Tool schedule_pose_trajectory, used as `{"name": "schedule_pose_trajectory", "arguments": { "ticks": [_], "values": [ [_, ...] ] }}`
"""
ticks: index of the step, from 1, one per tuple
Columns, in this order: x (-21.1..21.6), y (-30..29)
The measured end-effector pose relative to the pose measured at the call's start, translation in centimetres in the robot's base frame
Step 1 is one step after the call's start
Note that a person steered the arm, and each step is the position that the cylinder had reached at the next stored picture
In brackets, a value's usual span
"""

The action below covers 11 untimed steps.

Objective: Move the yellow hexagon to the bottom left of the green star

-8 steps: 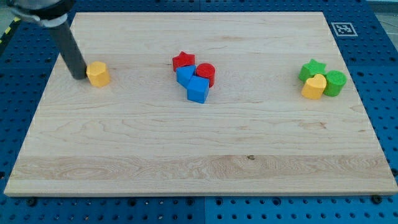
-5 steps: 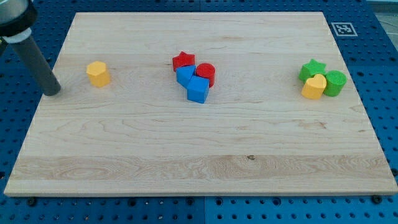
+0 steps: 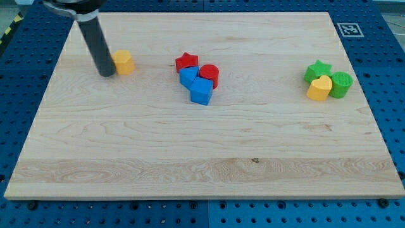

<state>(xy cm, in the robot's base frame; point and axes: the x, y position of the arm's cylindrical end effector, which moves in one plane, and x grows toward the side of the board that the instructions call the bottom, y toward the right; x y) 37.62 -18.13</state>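
The yellow hexagon [image 3: 124, 62] sits in the upper left part of the wooden board [image 3: 202, 152]. My tip [image 3: 106, 73] stands right against the hexagon's left side, touching it or nearly so. The green star [image 3: 317, 69] is far off at the view's right, in a tight group with a yellow heart-shaped block [image 3: 319, 88] at its bottom and a green cylinder [image 3: 340, 83] at its right.
A cluster sits in the upper middle: a red star [image 3: 186, 61], a red cylinder [image 3: 209, 75], and two blue blocks [image 3: 188, 77] [image 3: 202, 92] touching each other. A marker tag [image 3: 348, 29] is at the top right, off the board.
The yellow hexagon has shifted to the right and slightly up. My tip swung out to the left, then came back right and now stands against the hexagon's left side.
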Motion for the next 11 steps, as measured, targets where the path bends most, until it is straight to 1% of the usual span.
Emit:
{"name": "schedule_pose_trajectory", "arguments": {
  "ticks": [1,2,3,5,6,7,8,9,10,11],
  "values": [
    [-2.7,1.7],
    [-5.3,4.6],
    [-6.5,8.4],
    [-6.7,16.0],
    [-7.4,19.7],
    [-10.6,21.5],
    [-10.9,23.5],
    [-6.6,24.4],
    [-4.5,25.9],
    [-4.4,25.2]
  ]
}}
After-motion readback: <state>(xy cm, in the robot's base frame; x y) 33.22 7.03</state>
